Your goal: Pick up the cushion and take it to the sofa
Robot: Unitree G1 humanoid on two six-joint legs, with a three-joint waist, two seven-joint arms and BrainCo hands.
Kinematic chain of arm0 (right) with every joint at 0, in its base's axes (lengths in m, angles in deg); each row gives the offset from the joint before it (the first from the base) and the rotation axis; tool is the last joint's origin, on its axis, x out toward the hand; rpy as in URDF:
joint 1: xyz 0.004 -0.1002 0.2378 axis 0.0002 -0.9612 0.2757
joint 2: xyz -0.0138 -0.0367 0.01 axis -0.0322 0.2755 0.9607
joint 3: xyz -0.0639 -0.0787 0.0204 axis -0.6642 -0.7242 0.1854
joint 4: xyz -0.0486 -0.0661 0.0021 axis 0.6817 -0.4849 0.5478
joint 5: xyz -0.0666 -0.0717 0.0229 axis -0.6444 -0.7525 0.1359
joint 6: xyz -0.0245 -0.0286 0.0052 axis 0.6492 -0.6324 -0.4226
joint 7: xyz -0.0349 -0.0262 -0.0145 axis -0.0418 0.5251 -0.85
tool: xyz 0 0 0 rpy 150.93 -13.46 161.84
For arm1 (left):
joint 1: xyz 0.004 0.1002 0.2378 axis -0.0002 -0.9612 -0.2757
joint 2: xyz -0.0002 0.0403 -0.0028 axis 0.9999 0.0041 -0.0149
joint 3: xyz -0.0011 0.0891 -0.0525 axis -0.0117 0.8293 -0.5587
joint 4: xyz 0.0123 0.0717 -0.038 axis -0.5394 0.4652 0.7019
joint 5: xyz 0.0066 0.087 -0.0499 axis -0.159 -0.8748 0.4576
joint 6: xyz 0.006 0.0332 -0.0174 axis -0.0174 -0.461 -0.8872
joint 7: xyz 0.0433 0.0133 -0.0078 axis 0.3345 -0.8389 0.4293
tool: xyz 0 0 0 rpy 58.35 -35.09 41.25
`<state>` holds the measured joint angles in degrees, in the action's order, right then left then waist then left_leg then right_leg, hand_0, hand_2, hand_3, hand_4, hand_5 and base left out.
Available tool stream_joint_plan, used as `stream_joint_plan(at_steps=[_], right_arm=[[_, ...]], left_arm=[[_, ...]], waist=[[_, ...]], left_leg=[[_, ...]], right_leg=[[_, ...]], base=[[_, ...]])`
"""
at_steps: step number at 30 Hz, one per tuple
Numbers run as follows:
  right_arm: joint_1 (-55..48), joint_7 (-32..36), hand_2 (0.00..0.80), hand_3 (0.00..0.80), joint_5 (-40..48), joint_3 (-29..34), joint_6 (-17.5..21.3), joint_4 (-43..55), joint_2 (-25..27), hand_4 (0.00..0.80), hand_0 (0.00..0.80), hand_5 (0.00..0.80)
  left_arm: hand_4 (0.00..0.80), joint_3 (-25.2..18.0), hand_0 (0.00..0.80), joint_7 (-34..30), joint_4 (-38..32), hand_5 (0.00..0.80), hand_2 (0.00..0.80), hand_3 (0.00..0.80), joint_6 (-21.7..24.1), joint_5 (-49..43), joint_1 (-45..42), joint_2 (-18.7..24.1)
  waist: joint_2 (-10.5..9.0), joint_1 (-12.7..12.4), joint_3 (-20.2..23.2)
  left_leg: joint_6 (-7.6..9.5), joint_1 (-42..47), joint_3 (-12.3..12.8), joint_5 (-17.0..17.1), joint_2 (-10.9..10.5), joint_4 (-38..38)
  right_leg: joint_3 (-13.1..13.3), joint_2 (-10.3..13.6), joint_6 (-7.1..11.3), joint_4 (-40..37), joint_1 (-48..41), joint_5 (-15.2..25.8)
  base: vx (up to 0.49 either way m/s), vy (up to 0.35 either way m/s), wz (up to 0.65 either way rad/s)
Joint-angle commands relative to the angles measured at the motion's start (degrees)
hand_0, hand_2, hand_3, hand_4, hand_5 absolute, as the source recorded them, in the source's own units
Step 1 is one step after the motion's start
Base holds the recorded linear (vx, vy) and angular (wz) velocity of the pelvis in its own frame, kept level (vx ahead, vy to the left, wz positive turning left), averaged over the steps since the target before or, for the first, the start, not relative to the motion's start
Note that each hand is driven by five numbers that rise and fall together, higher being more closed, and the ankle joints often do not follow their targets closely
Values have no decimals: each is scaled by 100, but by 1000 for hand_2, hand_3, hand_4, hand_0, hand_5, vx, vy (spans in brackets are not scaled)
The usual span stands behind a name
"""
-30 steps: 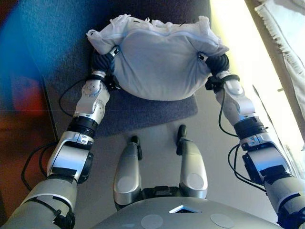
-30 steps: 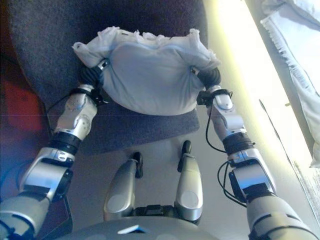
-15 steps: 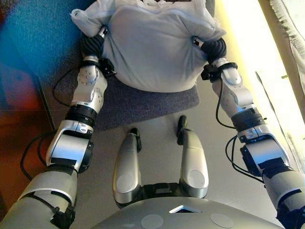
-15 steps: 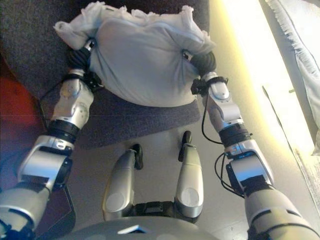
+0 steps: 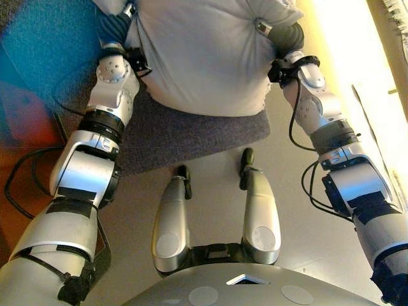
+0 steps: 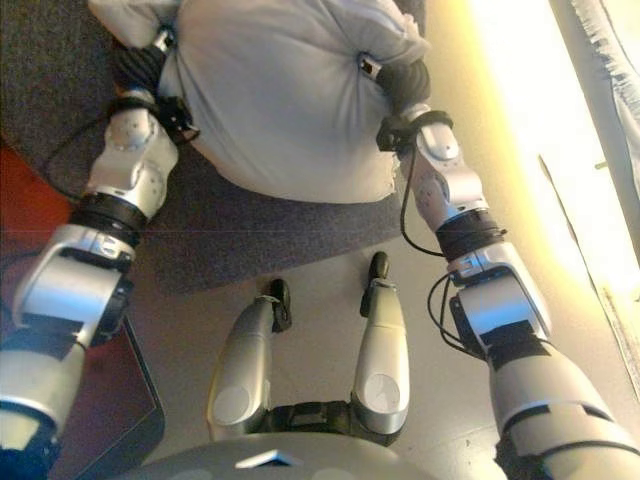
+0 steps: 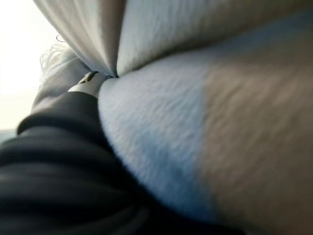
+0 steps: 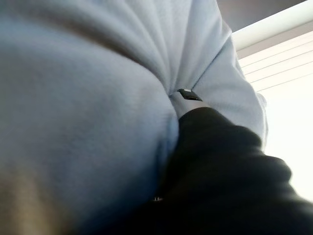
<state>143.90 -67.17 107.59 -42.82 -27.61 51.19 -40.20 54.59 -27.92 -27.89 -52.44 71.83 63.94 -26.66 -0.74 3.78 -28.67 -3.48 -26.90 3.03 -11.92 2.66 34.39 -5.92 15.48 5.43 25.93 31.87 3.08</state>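
- Looks like a home, most likely a living room.
- Soft pale cushion (image 5: 204,57) with a plain cloth cover, the sort kept on a couch.
- Dark grey rug (image 5: 185,137) spread over a smooth light floor (image 5: 210,166).
- Pale fringed fabric (image 6: 610,40) at the far right edge, beside a bright sunlit strip of floor.

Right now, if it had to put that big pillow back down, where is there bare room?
The dark grey rug lies bare below the cushion, between both arms. Pale floor is bare along the rug's near edge. Up top it is crowded: the left hand and right hand press into the cushion's sides.
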Motion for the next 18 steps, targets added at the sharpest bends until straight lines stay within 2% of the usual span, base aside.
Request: stream_joint_plan(at_steps=[1, 4, 5, 6, 12, 18], right_arm=[[830, 272, 800, 800, 200, -342, 176, 131, -370, 800, 800, 800], [1011, -24, 784, 784, 356, -423, -38, -15, -355, 784, 784, 784], [1064, -44, 82, 82, 419, -461, -115, -104, -323, 82, 82, 82], [1101, -45, 0, 0, 509, -498, -158, -178, -292, 0, 0, 0], [1190, -247, 0, 0, 645, -484, 30, -359, -200, 0, 0, 0], [1076, -534, 0, 0, 714, -344, 120, -350, -118, 0, 0, 0]], left_arm=[[800, 174, 800, -120, -330, 800, 800, 800, 276, 212, 1344, 88], [800, 344, 800, -268, -48, 800, 800, 800, 40, 511, 1549, 32], [452, 360, 452, -393, 69, 452, 452, 452, 7, 639, 1591, 26], [0, 371, 0, -423, 114, 0, 0, 0, -55, 693, 1607, 20], [0, 362, 0, -291, 297, 0, 0, 0, -43, 798, 1643, 16], [0, 278, 0, -123, 334, 0, 0, 0, -4, 724, 1607, 230]], waist=[[232, -105, 236], [244, -63, 239], [246, -44, 237], [246, -35, 228], [235, -1, 166], [226, 7, 187]], left_leg=[[-96, 446, -3, 131, -59, -688], [-118, 407, 39, 157, -50, -706], [-117, 402, 58, 171, -43, -727], [-116, 391, 77, 179, -36, -727], [-117, 309, 110, 249, -11, -726], [-111, 357, 143, 239, 3, -696]], right_leg=[[120, 140, 575, -20, -83, -162], [97, 150, 556, -24, -38, -162], [94, 147, 549, -31, -19, -160], [92, 146, 540, -38, -11, -160], [113, 94, 492, -61, 35, -141], [111, 92, 444, -82, -72, -188]], base=[[22, 34, 0], [-2, 10, 0], [-4, 35, 1], [2, 33, 0], [0, 0, 0], [0, 0, 0]])
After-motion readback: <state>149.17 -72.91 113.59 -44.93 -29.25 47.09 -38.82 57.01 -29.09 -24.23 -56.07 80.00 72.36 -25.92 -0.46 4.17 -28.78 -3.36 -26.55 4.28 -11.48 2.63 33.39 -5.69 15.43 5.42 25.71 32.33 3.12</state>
